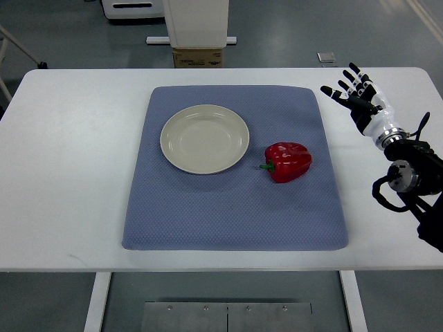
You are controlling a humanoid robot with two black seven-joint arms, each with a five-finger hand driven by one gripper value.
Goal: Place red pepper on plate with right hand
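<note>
Pepper (288, 162) on mat | plate (205, 138) empty | right robot hand (353, 93) spread, apart

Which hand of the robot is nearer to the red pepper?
Right. The right hand hovers with spread fingers over the white table, beyond the mat's far right corner from the red pepper. The left hand is not in view.

Black fingers (349, 88), white wrist, black cables.
</note>
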